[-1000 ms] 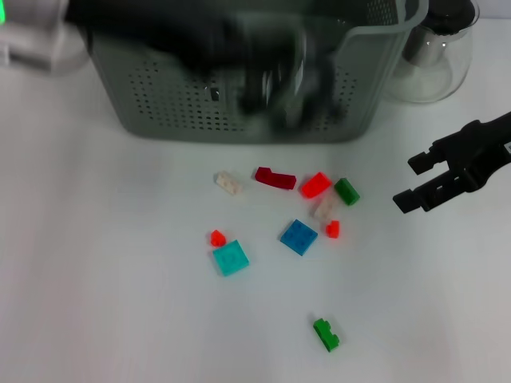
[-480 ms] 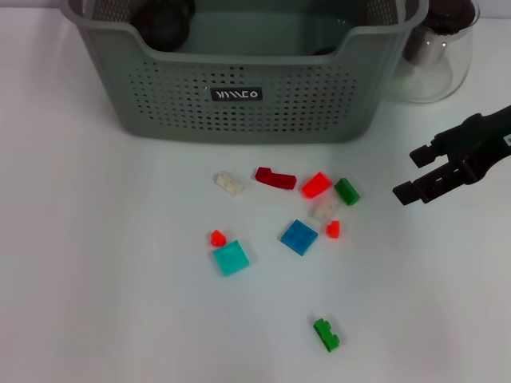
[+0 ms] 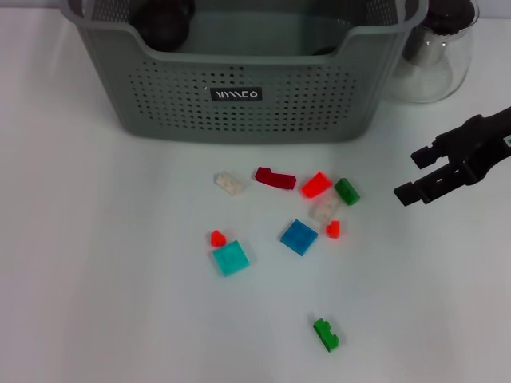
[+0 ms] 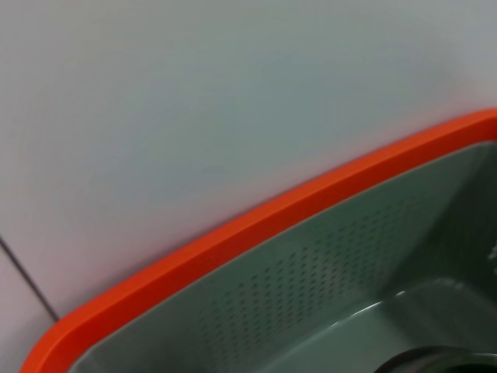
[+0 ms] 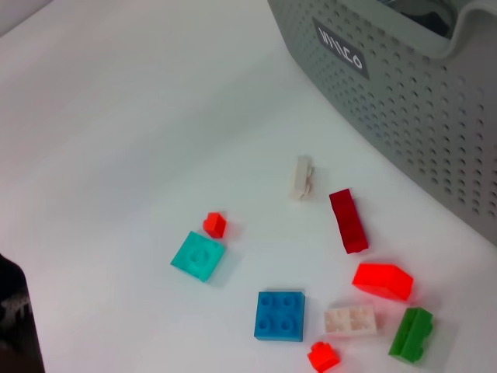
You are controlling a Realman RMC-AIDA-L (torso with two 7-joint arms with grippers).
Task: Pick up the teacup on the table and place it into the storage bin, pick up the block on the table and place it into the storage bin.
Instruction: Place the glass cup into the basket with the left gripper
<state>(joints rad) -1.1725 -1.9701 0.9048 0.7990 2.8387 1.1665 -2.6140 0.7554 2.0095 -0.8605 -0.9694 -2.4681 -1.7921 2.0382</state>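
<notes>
The bin (image 3: 239, 88) stands at the table's (image 3: 96, 279) far edge with a dark round object (image 3: 164, 20) in its far left corner, perhaps the teacup. A carafe (image 3: 435, 56) sits beside it toward the far right corner.

Ten blocks lie mid-table: three red (image 3: 316, 184), two green (image 3: 326, 333), two white (image 3: 228, 183), one blue (image 3: 299, 236), one teal (image 3: 231, 258), one dark red (image 3: 275, 177).

The right gripper (image 3: 415, 177) hovers near the right edge, jaws apart and empty.

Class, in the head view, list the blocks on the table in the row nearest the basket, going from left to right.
White block → dark red block → bright red block → dark green block.
</notes>
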